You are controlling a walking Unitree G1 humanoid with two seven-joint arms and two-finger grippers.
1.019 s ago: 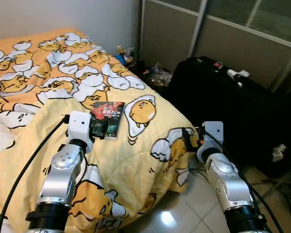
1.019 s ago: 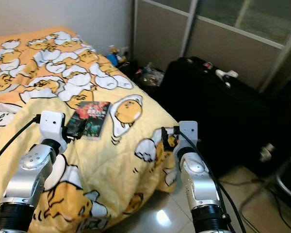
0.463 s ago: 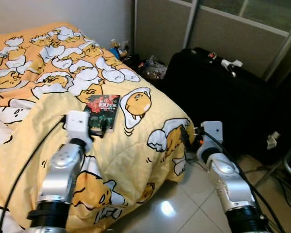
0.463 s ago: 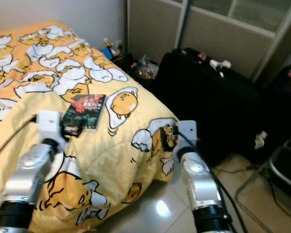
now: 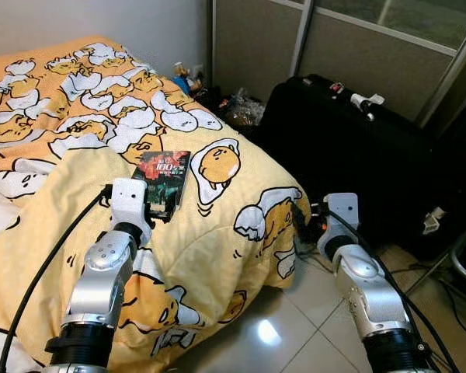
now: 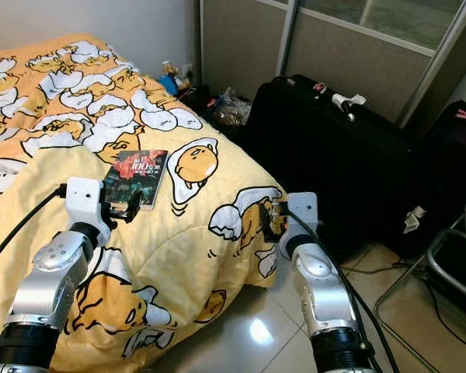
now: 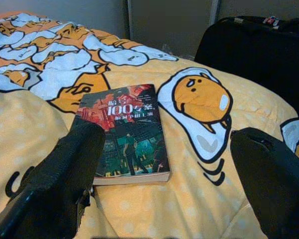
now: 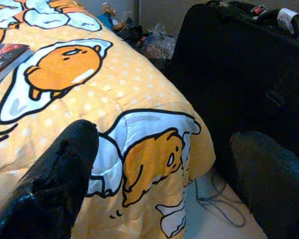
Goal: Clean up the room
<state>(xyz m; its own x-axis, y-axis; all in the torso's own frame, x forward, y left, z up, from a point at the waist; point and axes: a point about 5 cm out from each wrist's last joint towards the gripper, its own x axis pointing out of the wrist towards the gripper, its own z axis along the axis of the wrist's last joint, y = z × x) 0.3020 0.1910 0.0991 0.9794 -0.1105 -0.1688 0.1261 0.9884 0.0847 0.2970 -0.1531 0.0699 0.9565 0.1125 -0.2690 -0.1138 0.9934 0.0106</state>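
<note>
A paperback book with a dark red and green cover lies flat on the yellow egg-character duvet of the bed. My left gripper hovers open just short of the book's near edge. In the left wrist view the book lies ahead between the two black fingers, nearer the left one, and nothing touches it. My right gripper is open at the bed's corner, over the hanging edge of the duvet, with nothing in it.
A large black suitcase stands right of the bed, with small items on top. Toys and bags clutter the floor by the wall. Cables trail on the glossy tile floor. A metal frame sits at far right.
The camera has shifted, so the bed sits further left and more of the suitcase shows. Both grippers hold the same pose, and the book lies where it was.
</note>
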